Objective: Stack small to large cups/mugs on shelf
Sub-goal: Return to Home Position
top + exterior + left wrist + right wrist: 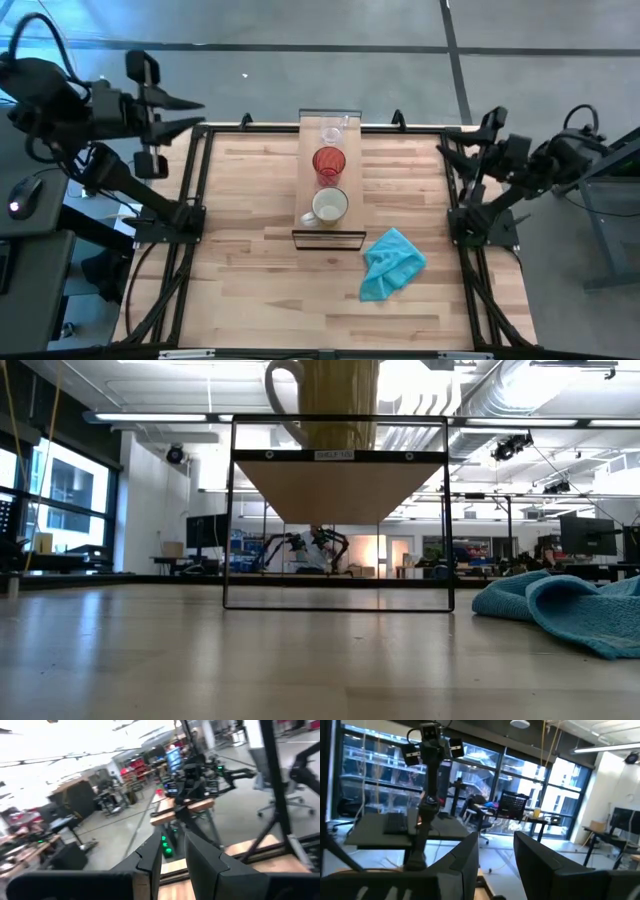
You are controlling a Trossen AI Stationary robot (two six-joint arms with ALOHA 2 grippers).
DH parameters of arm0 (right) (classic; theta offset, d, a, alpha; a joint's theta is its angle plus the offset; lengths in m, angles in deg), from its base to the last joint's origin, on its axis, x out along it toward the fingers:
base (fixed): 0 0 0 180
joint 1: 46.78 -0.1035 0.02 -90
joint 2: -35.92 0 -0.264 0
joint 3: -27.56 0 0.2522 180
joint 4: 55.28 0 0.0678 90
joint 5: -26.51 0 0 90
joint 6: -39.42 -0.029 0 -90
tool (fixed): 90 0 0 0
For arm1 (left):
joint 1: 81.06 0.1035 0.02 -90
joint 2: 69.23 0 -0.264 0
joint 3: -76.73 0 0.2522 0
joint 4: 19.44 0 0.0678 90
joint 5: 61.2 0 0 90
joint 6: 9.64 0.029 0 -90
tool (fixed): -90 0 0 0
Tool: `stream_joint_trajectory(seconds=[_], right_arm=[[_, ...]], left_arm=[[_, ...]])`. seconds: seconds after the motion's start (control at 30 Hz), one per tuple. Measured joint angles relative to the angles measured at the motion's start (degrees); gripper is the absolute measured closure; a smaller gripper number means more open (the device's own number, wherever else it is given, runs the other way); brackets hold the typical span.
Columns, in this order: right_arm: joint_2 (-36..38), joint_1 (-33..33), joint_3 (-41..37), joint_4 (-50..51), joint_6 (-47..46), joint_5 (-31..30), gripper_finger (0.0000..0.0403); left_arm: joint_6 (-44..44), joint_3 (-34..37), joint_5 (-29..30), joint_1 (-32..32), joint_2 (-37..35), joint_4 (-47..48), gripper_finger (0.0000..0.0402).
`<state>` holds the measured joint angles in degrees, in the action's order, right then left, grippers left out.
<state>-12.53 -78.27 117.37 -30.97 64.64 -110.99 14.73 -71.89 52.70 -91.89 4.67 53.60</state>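
Gripper on the left (200, 113) off the table's (250, 270) left edge, fingers a bit apart, empty. Clear glass (331, 134), red cup (328, 163), cream mug (330, 205) lined up far-to-near along the shelf (308, 170). Gripper on the right (452, 150) off the right edge, parted, empty.

Low view crops the cream mug (340, 405) at the top; teal cloth (570, 610) at the right edge.

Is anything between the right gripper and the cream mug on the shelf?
Nothing visible. The right gripper hangs open by the tabletop's right edge; the cream mug stands on the shelf's near end. The teal cloth lies nearer the front, off that line. The left gripper hangs far left.
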Motion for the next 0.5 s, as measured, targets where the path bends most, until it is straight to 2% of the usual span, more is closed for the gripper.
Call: stream_joint_trajectory(seconds=[0.27, 0.4, 0.5], right_arm=[[0.08, 2.89, 0.00, 2.97, 0.08, 3.03, 0.0287], [-0.20, 3.25, 0.00, 5.39, -1.89, 3.20, 0.0287], [-0.24, 3.31, 0.00, 6.19, -3.12, 3.42, 0.0287]], left_arm=[[0.92, 2.23, 0.03, 0.00, -3.10, -0.63, 0.0328], [-2.57, 10.00, 2.95, 0.00, -7.19, 0.66, 0.0328], [-4.24, 18.15, 3.37, 0.00, -11.67, -3.16, 0.0328]])
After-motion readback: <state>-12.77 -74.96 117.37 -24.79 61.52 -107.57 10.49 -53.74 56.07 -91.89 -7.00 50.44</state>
